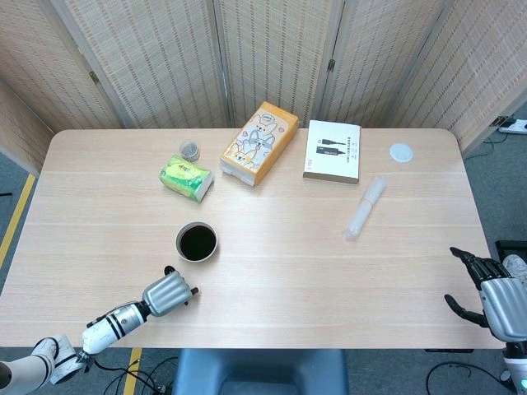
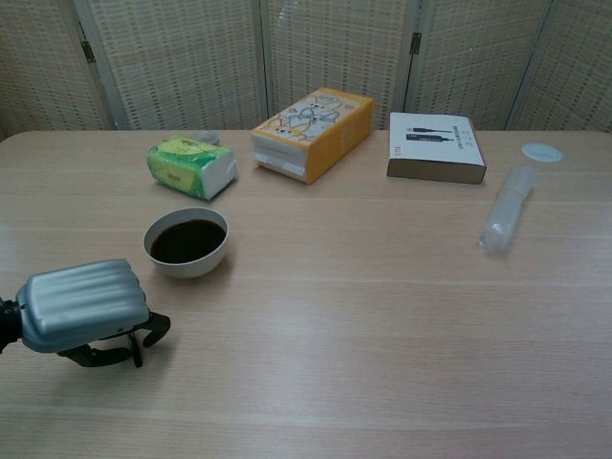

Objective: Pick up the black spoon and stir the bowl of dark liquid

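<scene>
Fingers of the left hand (image 2: 84,308) curled down around thin black spoon (image 2: 136,346) — handle upright, tip at the tabletop — just near-side of the white bowl of dark liquid (image 2: 185,243). Right hand (image 1: 498,303) fingers apart, off the pale wooden table (image 1: 272,271) edge.
</scene>
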